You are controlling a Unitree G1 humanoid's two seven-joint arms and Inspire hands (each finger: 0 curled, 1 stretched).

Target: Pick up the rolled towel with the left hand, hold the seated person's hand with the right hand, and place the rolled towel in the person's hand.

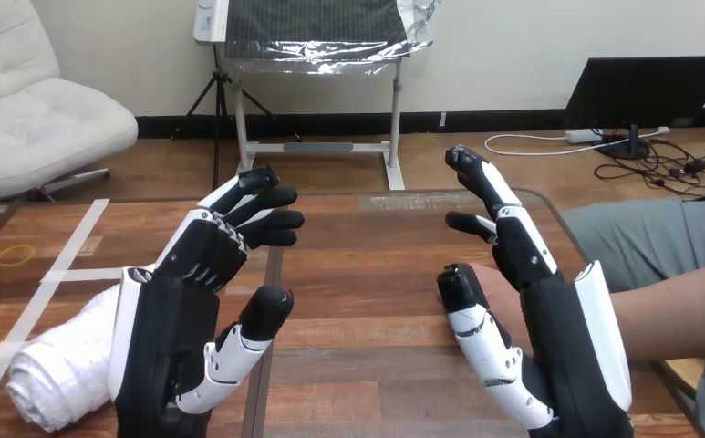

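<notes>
- White and nubbly, the rolled towel [61,365] lay on its side on the worktop [367,274] at my view's lower left, one rounded end toward me, the other hidden behind the left hand [161,347].
- I saw that left hand raised beside the towel, fingers loosely spread, holding nothing.
- My right hand [558,338] stood with fingers straight, empty.
- The person's hand [502,292] showed between its thumb and palm; I couldn't tell whether they touched.

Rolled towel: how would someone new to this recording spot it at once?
Start at the wooden table and go to its near left part. There, partly behind the robot's left hand, lies the rolled towel: a fluffy white roll, unlike the flat white tape strips nearby.
</notes>
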